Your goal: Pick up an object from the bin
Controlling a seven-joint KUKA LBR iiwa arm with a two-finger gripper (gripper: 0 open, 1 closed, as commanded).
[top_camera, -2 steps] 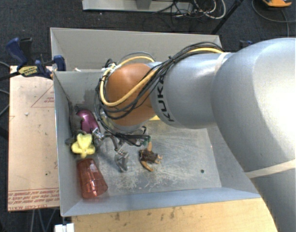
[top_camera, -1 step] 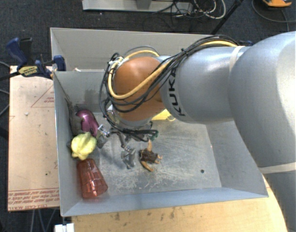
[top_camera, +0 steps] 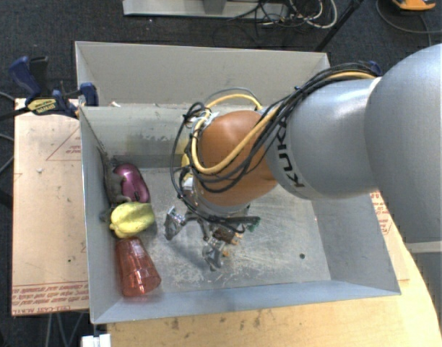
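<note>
Yellow lump [top_camera: 132, 219], nearest of three things to the hand, lying against the left wall of the grey metal bin [top_camera: 286, 251], sitting between a magenta-and-grey thing [top_camera: 129, 182] toward the far wall and a clear red bottle-shaped thing [top_camera: 136, 268] toward the near rim, each just beside it. Hanging over bare, scuffed floor near the bin's middle, to the right of that row and apart from it: the hand [top_camera: 193, 244], two metal fingers [top_camera: 172, 223] standing wide, nothing showing between them. Sitting above the hand, an orange dome [top_camera: 232, 161] looped with yellow and black cables [top_camera: 206, 166]. Reaching in from the right, the thick grey arm [top_camera: 336, 143], carrying black lettering reading KUKA, the last letter partly turning out of sight.
</note>
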